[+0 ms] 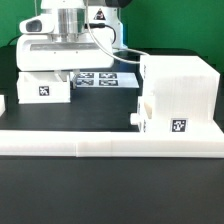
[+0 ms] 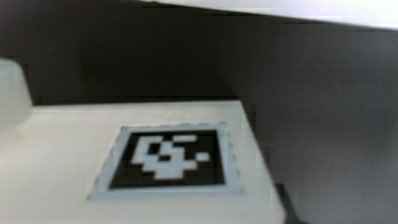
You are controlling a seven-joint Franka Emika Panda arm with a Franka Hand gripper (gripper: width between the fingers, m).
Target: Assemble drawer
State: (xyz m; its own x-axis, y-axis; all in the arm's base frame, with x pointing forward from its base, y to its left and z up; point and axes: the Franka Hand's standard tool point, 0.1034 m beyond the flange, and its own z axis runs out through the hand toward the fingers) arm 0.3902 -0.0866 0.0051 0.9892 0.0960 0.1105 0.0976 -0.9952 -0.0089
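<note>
My gripper (image 1: 66,72) low over the small white tray (image 1: 42,90), can't tell how open the fingers are, tall drawer shell (image 1: 180,95) nearby

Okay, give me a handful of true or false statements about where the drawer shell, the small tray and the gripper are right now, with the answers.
1. The tall shell stands on the exterior view's right. True.
2. The small tray already sits inside the shell. False: it stands apart from the shell, on the exterior view's left.
3. The gripper hangs over the shell. False: it is above the small tray.
4. The marker board lies flat between tray and shell, farther back. True.
5. The table is white. False: it is black.
</note>
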